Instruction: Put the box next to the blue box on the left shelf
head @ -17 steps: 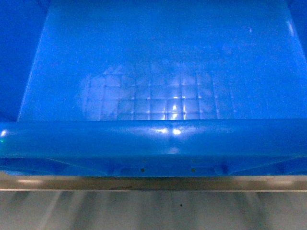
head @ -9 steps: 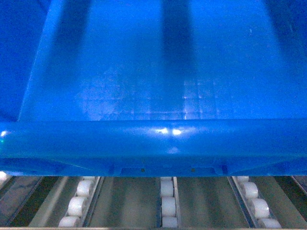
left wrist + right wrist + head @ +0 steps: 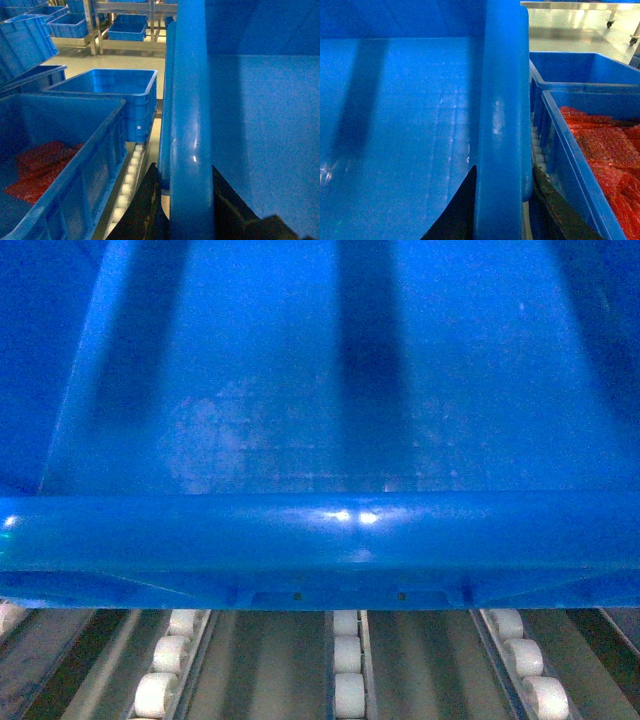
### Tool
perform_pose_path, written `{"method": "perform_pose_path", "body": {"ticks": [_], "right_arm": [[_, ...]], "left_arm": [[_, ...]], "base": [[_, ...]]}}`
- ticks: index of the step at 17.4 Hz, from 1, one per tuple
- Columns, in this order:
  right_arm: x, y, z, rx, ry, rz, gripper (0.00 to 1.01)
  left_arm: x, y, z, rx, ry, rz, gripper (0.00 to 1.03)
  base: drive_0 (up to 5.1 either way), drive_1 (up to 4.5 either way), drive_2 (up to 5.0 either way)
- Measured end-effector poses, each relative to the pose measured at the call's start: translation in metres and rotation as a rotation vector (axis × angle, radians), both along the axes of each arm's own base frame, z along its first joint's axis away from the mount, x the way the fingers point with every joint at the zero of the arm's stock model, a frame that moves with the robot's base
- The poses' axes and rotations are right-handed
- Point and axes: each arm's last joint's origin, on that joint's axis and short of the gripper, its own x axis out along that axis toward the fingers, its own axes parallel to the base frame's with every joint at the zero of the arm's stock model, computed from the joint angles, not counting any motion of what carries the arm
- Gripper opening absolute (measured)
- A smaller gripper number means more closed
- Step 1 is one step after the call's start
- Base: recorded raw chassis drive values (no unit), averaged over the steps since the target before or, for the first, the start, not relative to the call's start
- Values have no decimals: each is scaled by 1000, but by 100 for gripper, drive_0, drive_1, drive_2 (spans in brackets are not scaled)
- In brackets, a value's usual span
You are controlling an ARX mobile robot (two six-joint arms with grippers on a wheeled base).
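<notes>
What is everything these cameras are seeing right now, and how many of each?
Box: one, bright blue, empty, held by both side rims over the roller tracks.
Shelf: grey tracks with white roller wheels, beneath the box.
Crates with red contents: two, blue, one to the left of the box, one to its right.
Empty crates: one behind the left crate, one behind the right crate.
Background bins: several, blue, on far racks.
Left claw: one, black, fingers either side of the box's left rim.
Right claw: one, black, fingers either side of the right rim.
</notes>
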Motion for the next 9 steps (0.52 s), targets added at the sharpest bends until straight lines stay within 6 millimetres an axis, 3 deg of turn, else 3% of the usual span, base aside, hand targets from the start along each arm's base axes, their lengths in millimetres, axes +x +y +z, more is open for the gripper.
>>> {"method": "perform_pose_path", "body": {"ticks": [9], "right_arm": [[0,0,0,0,0,0,21]], "left_arm": [[0,0,0,0,0,1,17]], "base": [[0,0,0]]}}
